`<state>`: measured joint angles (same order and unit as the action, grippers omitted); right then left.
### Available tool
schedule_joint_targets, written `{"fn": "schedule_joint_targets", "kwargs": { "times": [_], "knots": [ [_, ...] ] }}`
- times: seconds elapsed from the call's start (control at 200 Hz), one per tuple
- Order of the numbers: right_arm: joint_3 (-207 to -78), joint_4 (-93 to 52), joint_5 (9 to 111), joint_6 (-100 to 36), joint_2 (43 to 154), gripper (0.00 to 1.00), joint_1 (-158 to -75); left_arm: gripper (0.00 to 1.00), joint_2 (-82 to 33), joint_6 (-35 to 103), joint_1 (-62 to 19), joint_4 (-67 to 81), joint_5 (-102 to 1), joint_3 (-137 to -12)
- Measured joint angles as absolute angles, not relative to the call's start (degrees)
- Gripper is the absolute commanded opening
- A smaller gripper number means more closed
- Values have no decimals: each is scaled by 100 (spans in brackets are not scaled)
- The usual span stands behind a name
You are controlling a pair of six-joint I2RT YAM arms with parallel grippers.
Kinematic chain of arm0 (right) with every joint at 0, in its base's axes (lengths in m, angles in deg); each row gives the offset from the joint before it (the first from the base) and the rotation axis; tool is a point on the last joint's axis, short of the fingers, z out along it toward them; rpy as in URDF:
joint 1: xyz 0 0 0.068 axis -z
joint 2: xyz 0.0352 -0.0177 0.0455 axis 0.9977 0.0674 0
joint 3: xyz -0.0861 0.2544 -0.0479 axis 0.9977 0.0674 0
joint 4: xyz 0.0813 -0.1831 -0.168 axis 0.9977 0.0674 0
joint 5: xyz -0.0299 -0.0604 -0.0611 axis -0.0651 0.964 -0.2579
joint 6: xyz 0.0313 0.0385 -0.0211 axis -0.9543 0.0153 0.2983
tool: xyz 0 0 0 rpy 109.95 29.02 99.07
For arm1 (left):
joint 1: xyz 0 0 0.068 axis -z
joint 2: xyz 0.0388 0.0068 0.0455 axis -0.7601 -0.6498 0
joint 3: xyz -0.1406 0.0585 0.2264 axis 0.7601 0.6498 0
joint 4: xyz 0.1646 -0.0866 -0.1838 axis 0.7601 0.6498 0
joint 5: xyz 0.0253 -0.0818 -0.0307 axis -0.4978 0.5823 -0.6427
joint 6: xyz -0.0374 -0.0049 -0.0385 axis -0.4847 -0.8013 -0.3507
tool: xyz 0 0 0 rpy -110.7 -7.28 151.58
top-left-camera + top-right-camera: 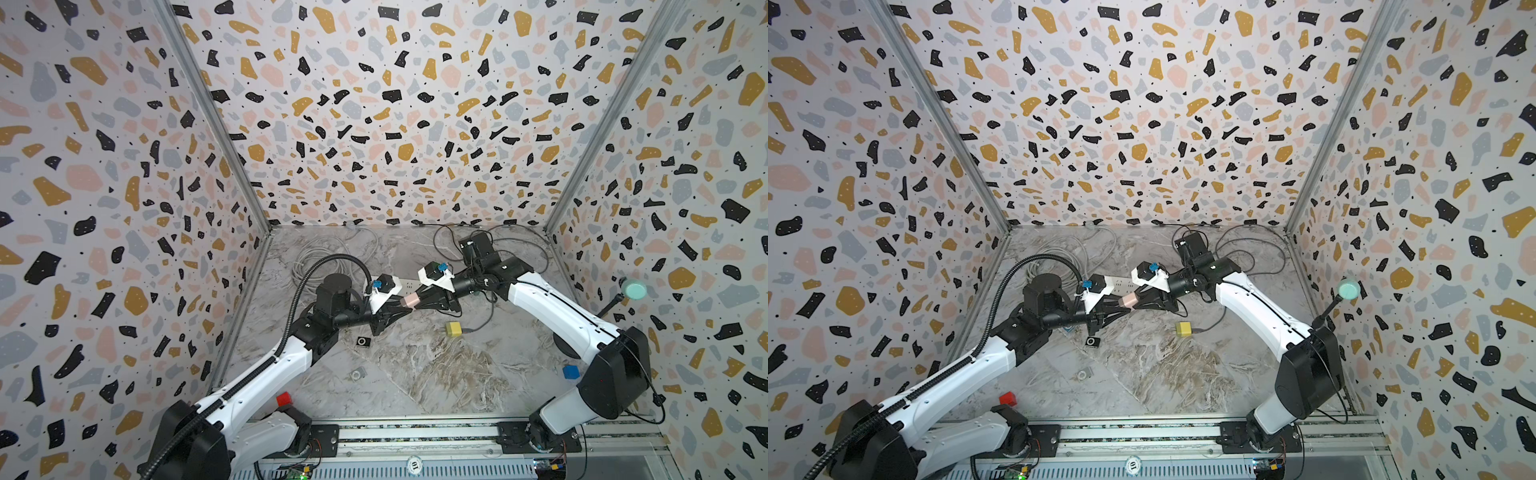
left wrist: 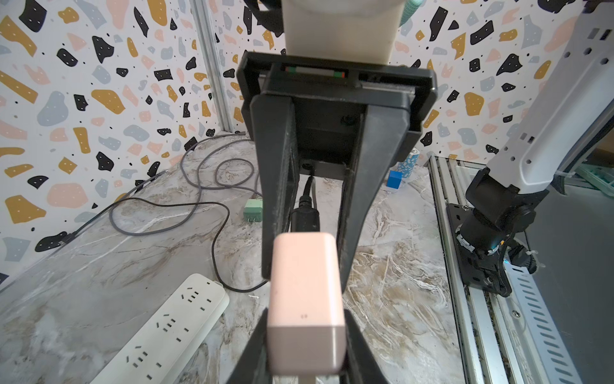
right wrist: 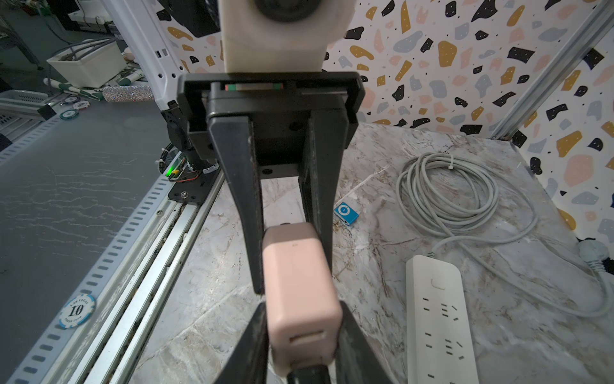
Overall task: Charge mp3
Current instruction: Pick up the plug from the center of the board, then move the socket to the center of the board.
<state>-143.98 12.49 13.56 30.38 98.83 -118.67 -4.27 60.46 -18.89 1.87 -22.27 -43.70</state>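
Observation:
A pink charger block (image 1: 410, 300) hangs above the marble table between both arms. My left gripper (image 2: 305, 332) is shut on one end of it. My right gripper (image 3: 302, 332) faces it from the other side, its jaws pressed against both sides of the end with the USB slot. A black cable plug (image 2: 305, 216) sits between the right fingers behind the block. A black mp3 player (image 1: 363, 341) and a silver one (image 1: 357, 374) lie on the table below the left arm, and a blue one (image 3: 346, 212) lies further back.
A white power strip (image 2: 166, 332) lies under the grippers with its coiled grey cord (image 3: 448, 189) behind. A yellow charger (image 1: 453, 329) with a dark cable, a blue cube (image 1: 570, 372) and a red cube (image 1: 284, 399) sit on the table. Patterned walls close in three sides.

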Motion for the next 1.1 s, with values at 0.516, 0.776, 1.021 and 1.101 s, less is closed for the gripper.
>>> {"fn": "schedule_joint_targets", "kwargs": {
  "times": [0.516, 0.776, 1.021, 1.101],
  "knots": [
    [-14617, 1207, 2737, 1908, 9946, 0, -12192, 86, -392, 5598, -2149, 58, -3376, -4206],
    [-17215, 2735, 5179, 573, 12003, 0, -12363, 100, 91, 4299, -3027, 181, -5936, -4318],
    [-18072, 3611, 6385, -232, 13319, 0, -12415, 68, -1905, 3565, -3277, 1162, -6718, -5640],
    [-18402, 3747, 6700, -363, 13441, 0, -12457, 57, -2650, 3453, -3277, 1499, -6758, -6169]
  ]
}}
